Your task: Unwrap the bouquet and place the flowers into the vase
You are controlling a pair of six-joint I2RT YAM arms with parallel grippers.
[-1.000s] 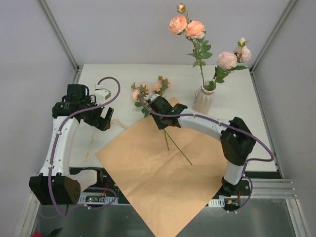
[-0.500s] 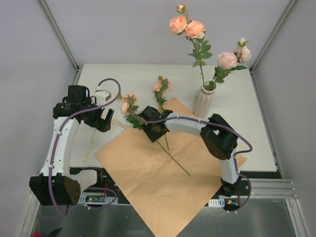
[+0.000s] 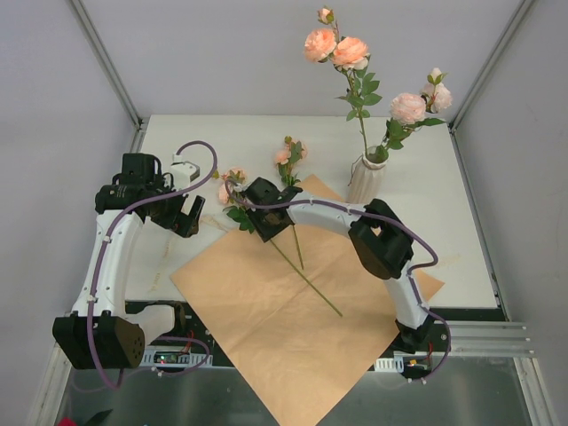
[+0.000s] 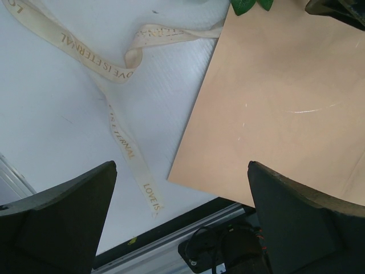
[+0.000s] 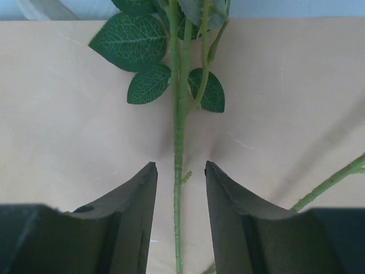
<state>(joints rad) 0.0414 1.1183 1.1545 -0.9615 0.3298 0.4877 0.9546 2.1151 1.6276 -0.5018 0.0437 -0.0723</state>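
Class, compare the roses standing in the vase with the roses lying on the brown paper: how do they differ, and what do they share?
The roses in the vase stand upright, stems in its neck; the roses on the paper lie flat. No hand is near the vase roses; one lying stem sits between the open right hand's fingers, not gripped. Both have peach-pink blooms and green leaves.

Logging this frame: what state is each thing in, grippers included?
vase, upright, in use.
standing flowers, two, stems in the vase.
loose flowers, two, lying across the paper, not yet in the vase.
paper, unwrapped, spread flat on the table.
ribbon, untied, lying loose.
left gripper, open, empty.
right gripper, open, fingers either side of one stem, not gripping.
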